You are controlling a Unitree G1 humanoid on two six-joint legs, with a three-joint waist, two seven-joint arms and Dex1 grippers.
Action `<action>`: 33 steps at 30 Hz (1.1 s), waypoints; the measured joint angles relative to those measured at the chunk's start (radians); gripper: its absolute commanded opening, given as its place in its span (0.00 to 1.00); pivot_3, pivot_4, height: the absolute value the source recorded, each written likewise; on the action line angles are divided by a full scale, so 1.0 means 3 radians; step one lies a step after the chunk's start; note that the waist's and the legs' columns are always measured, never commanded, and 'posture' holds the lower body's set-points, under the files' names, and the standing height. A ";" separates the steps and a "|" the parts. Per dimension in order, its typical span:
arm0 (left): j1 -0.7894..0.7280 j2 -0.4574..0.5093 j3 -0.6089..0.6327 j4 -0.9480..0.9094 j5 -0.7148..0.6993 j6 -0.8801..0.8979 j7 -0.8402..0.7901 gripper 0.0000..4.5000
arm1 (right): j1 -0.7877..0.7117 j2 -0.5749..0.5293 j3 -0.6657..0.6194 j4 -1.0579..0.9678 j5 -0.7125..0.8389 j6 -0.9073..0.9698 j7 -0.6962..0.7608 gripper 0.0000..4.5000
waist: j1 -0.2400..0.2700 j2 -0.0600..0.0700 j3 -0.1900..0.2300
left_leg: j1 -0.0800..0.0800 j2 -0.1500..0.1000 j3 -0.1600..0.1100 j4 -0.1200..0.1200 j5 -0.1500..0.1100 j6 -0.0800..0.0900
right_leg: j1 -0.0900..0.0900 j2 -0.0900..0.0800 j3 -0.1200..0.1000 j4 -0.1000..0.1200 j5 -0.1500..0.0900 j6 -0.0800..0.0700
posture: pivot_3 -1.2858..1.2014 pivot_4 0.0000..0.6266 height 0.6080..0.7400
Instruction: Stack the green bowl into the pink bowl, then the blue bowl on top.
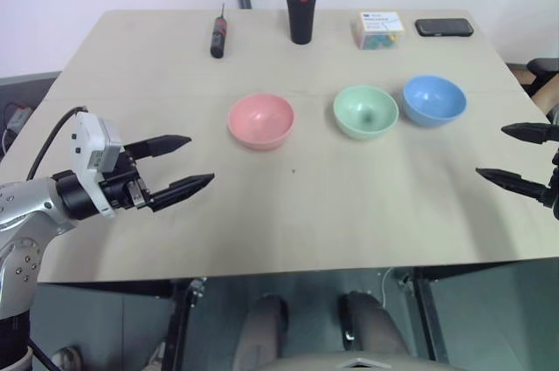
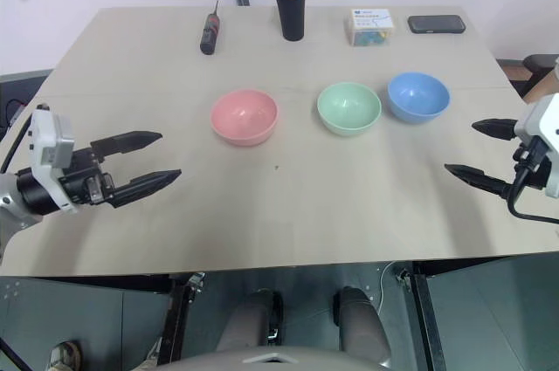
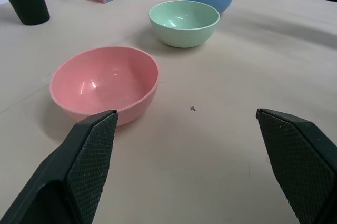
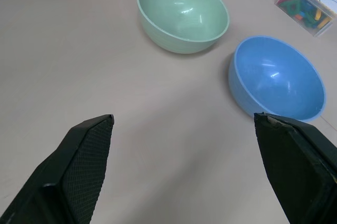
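Three bowls stand upright in a row across the middle of the table: the pink bowl (image 1: 260,120) on the left, the green bowl (image 1: 365,111) in the middle, the blue bowl (image 1: 433,99) on the right. All are empty and apart from each other. My left gripper (image 1: 185,161) hovers open at the left, short of the pink bowl (image 3: 105,83), with nothing between its fingers. At the right edge my right gripper (image 2: 477,151) is open too, empty, on the near side of the blue bowl (image 4: 276,78) and the green bowl (image 4: 182,13).
Along the table's far edge are a black screwdriver (image 1: 218,37), a black pen cup (image 1: 300,11) with pens, a clear box of coloured clips (image 1: 378,30) and a black phone (image 1: 444,28). The tan table (image 1: 288,214) is bare in front of the bowls.
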 measured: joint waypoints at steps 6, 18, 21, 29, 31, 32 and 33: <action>-0.0120 0.0006 -0.0036 0.0020 0.0009 -0.0004 -0.0004 0.99 | -0.0038 0.0069 0.0035 0.0010 -0.0020 -0.0111 -0.0103 1.00 | 0.0001 0.0000 0.0000 | 0.0001 0.0000 0.0001 0.0000 0.0000 0.0000 | 0.0000 0.0000 0.0000 0.0001 0.0000 0.0000 | 0.52 0.24 1.00; -0.0273 0.0003 -0.0390 0.0001 0.0381 -0.0140 0.0237 0.99 | -0.0220 0.0294 0.0349 -0.0079 0.0005 -0.0119 -0.0397 1.00 | 0.0000 0.0000 0.0000 | 0.0002 0.0000 0.0003 0.0000 0.0000 0.0000 | 0.0000 0.0001 0.0004 0.0002 0.0000 0.0000 | 0.52 0.24 1.00; -0.0341 0.0017 -0.0692 -0.0062 0.0856 -0.0235 0.0522 0.99 | -0.0336 0.0409 0.0529 -0.0171 0.0065 -0.0123 -0.0420 1.00 | 0.0001 -0.0001 0.0000 | 0.0002 0.0000 0.0002 0.0000 0.0000 0.0000 | -0.0001 0.0002 0.0005 0.0002 0.0001 0.0000 | 0.52 0.24 1.00; -0.1612 0.0373 -0.2086 0.0064 0.2080 -0.0182 0.0579 0.99 | -0.0739 0.0997 0.1609 -0.0439 -0.0146 -0.0286 -0.0605 1.00 | 0.0041 -0.0004 0.0000 | -0.0004 -0.0002 0.0004 0.0002 0.0000 0.0000 | -0.0005 0.0004 0.0007 0.0003 0.0001 0.0001 | 0.52 0.24 1.00; -0.1869 0.0325 -0.2457 0.0247 0.2345 -0.0117 0.0483 0.99 | -0.0762 0.1082 0.1724 -0.0453 -0.0246 -0.0317 -0.0681 1.00 | 0.0059 -0.0004 0.0001 | -0.0010 -0.0002 0.0004 0.0002 0.0000 0.0000 | -0.0011 0.0005 0.0006 0.0002 0.0001 0.0000 | 0.52 0.24 1.00; -0.1884 0.0322 -0.2484 0.0254 0.2368 -0.0111 0.0475 0.99 | -0.0764 0.1092 0.1736 -0.0458 -0.0251 -0.0323 -0.0687 1.00 | 0.0060 -0.0004 0.0001 | -0.0013 -0.0002 0.0003 0.0002 0.0000 0.0000 | -0.0014 0.0006 0.0006 0.0001 0.0001 0.0000 | 0.52 0.24 1.00; -0.1988 0.0293 -0.2623 0.0324 0.2468 -0.0097 0.0410 0.99 | -0.0761 0.1118 0.1778 -0.0483 -0.0277 -0.0331 -0.0720 1.00 | 0.0062 -0.0004 0.0001 | -0.0015 -0.0002 0.0003 0.0002 0.0000 0.0000 | -0.0016 0.0005 0.0006 0.0002 0.0001 0.0000 | 0.52 0.24 1.00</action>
